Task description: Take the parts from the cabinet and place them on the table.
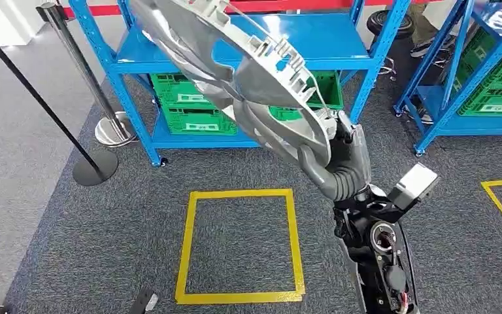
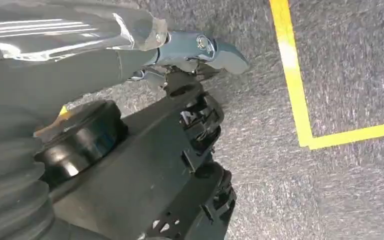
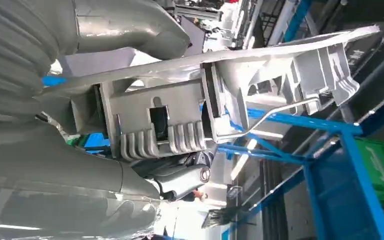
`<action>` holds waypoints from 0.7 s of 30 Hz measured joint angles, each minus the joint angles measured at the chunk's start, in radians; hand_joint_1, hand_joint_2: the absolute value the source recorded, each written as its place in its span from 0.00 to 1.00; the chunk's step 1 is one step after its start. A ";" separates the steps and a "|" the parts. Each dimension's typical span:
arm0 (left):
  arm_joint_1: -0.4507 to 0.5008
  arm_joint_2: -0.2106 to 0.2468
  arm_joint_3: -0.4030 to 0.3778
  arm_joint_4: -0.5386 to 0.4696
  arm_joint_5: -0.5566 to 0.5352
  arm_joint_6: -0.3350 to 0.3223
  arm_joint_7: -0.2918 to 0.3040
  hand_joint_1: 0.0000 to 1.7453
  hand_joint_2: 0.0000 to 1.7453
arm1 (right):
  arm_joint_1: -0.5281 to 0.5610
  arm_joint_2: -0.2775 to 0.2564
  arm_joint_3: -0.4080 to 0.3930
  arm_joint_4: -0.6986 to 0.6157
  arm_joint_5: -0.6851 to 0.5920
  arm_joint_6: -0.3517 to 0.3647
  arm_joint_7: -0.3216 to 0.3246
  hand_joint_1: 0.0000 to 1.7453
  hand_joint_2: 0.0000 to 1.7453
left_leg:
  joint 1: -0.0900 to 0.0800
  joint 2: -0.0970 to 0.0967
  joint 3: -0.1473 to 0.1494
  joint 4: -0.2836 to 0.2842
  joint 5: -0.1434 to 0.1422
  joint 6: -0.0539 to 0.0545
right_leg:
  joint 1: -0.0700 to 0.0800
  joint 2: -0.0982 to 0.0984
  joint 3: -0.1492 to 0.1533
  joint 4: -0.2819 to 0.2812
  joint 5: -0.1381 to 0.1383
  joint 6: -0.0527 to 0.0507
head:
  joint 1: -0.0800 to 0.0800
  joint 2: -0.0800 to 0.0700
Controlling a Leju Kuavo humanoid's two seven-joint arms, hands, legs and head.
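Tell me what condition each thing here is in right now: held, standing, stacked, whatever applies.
Silver wheel cover: lifted, tilted, gripped at its rim.
Right hand: gripping the wheel cover.
Left hand: hanging over the carpet, holding nothing.
Blue rack: standing; the visible stretch of its upper shelf is bare.
Green crates: stacked on the rack's bottom shelf.
Yellow tape square: flat on the carpet, nothing inside it.
Barrier posts: both upright.
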 joint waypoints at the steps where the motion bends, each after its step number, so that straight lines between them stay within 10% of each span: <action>1: 0.000 -0.001 0.000 0.000 0.000 0.000 0.000 0.00 1.00 | 0.000 0.002 -0.001 0.000 0.000 0.000 0.000 1.00 1.00 | 0.003 0.001 -0.019 0.066 -0.067 -0.007 | 0.000 0.000 -0.015 0.000 0.013 -0.003 | -0.004 0.000; 3: -0.001 -0.001 0.000 0.000 0.000 0.000 0.001 0.00 1.00 | 0.000 0.002 -0.002 0.000 0.000 0.001 0.000 1.00 1.00 | 0.005 0.000 -0.060 0.227 -0.160 -0.014 | 0.000 0.000 -0.043 0.003 0.035 -0.004 | -0.004 0.000; 5: -0.001 -0.001 0.000 0.000 0.000 0.000 0.001 0.00 1.00 | 0.001 0.002 -0.003 0.000 -0.001 0.001 0.000 1.00 1.00 | 0.007 0.001 -0.058 0.294 -0.153 -0.016 | 0.000 0.000 -0.072 0.006 0.055 -0.001 | -0.004 0.000; 8: -0.002 0.001 0.000 0.000 0.000 0.001 0.001 0.00 1.00 | 0.002 0.001 -0.004 0.000 -0.001 0.001 0.000 1.00 1.00 | 0.008 0.000 0.096 0.103 -0.064 -0.011 | 0.000 0.000 -0.109 0.011 0.083 0.007 | -0.005 0.000; 10: -0.007 0.003 0.000 -0.001 0.000 0.001 0.001 0.00 1.00 | 0.001 0.001 -0.006 0.000 -0.002 0.001 0.000 1.00 1.00 | 0.003 -0.001 0.205 -0.058 -0.105 -0.002 | 0.006 0.001 -0.119 0.013 0.098 0.020 | -0.003 0.000; 14: -0.003 0.004 0.000 -0.001 0.001 0.001 -0.004 0.00 1.00 | 0.008 0.002 -0.006 0.000 -0.001 0.001 -0.002 1.00 1.00 | 0.005 0.001 0.173 -0.065 -0.078 0.030 | -0.001 -0.002 -0.132 0.004 0.130 0.046 | -0.003 0.000; 18: -0.003 0.005 0.002 -0.001 0.003 0.001 -0.005 0.00 1.00 | 0.014 0.000 -0.004 -0.001 -0.001 0.000 -0.003 1.00 1.00 | 0.000 0.005 0.125 -0.060 -0.033 0.048 | -0.001 0.001 -0.207 0.246 -0.078 0.059 | 0.004 0.000; 21: -0.002 0.005 0.004 -0.001 0.004 0.001 -0.006 0.00 1.00 | 0.022 -0.002 -0.004 -0.001 -0.001 0.000 -0.002 1.00 1.00 | -0.002 0.006 0.078 -0.050 -0.004 0.047 | -0.001 0.001 -0.179 0.315 -0.055 0.057 | 0.005 0.000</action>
